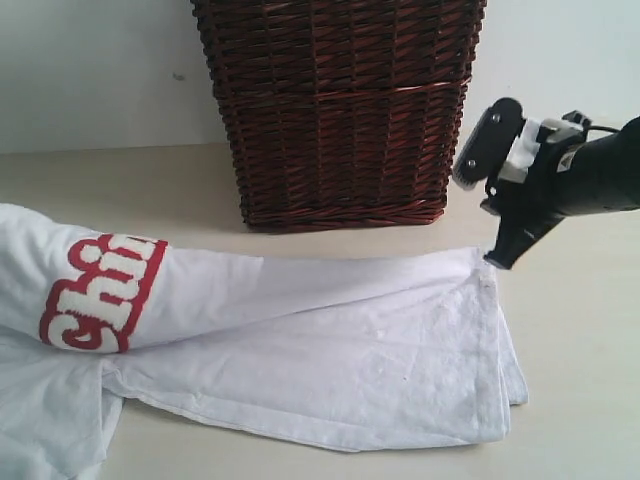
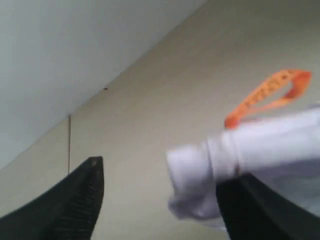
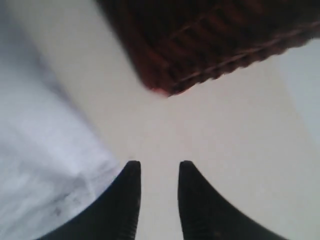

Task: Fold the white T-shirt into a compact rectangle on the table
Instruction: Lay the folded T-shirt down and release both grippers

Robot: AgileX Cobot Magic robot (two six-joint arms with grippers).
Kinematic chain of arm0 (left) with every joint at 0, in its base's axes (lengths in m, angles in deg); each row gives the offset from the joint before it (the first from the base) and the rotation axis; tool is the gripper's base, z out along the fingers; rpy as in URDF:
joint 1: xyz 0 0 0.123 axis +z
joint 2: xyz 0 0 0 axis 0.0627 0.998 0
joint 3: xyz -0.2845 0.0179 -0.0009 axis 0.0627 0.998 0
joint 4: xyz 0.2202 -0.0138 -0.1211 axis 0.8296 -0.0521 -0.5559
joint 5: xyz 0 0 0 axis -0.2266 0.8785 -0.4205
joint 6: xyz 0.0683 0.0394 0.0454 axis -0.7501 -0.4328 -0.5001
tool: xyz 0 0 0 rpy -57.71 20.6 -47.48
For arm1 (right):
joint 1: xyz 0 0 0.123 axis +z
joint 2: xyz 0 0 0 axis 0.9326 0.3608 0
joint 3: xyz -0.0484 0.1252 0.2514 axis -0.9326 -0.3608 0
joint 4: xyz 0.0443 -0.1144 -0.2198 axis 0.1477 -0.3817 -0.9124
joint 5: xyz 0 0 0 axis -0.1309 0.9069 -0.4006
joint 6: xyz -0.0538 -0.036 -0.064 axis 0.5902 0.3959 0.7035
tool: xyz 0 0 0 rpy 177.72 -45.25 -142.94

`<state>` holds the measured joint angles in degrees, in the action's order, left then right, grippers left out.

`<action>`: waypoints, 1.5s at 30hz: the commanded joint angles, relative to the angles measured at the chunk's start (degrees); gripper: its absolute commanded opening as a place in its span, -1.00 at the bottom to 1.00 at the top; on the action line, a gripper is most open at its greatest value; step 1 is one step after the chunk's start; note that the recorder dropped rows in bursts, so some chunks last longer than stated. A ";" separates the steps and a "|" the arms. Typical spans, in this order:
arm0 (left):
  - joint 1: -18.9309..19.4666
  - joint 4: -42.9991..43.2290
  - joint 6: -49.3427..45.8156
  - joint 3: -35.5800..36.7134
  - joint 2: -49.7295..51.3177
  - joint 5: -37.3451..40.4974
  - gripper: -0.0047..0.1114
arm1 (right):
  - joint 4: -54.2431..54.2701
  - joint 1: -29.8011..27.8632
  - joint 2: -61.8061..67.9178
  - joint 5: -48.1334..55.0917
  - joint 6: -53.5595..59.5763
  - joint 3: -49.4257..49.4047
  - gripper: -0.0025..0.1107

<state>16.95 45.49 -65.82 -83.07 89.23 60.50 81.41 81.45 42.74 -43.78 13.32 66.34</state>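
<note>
Black arm, white bracket, black tapered gripper

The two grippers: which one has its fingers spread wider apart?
The left gripper: its fingers stand far apart, with the white T-shirt and its orange tag beside one. The right gripper shows only a narrow gap over the table.

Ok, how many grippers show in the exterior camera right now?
1: the right gripper, at the shirt's right corner near the basket. The left gripper is outside that view, seen only by its wrist camera.
</note>
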 commanded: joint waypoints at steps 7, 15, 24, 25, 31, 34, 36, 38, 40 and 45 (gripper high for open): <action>1.32 -10.00 0.59 0.14 0.26 -8.93 0.14 | 16.80 -2.79 -0.08 2.70 -8.68 4.76 -0.36; 0.56 -14.64 13.69 0.14 -4.10 0.06 -0.07 | 16.82 -3.73 -0.08 25.13 -9.65 8.47 -0.85; -10.52 -14.52 15.88 -5.27 -2.75 30.43 -0.92 | 19.16 -3.73 4.47 40.62 -13.16 8.47 -0.96; -11.78 -14.52 14.34 -5.72 -2.09 33.55 -0.92 | 19.28 -3.73 5.54 41.61 -13.16 8.47 -0.96; -15.02 -25.28 -2.44 -5.85 2.93 47.15 -0.92 | 22.23 -3.62 10.46 40.43 -13.16 8.47 -0.96; -15.25 -40.26 -20.31 -5.85 6.20 51.87 -0.92 | 22.35 -3.62 12.04 38.98 -14.49 8.81 -0.96; -15.40 -48.85 -30.37 -5.85 8.37 55.48 -0.92 | 22.14 -3.62 13.11 38.98 -14.97 9.67 -0.96; -16.42 -50.36 -37.46 -5.85 10.54 58.35 -0.92 | 20.88 -3.62 13.89 38.98 -16.14 10.68 -0.96; -18.25 -43.85 -36.52 -5.29 12.31 57.97 -0.84 | 19.49 -3.62 14.09 38.98 -17.14 11.24 -0.96; -21.51 -31.01 -29.38 -2.82 15.67 54.28 -0.42 | 14.85 -3.62 14.19 37.50 -20.77 11.48 -0.96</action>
<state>-3.33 9.59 -97.81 -86.86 103.46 116.29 99.26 77.99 56.82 -4.91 -5.08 77.44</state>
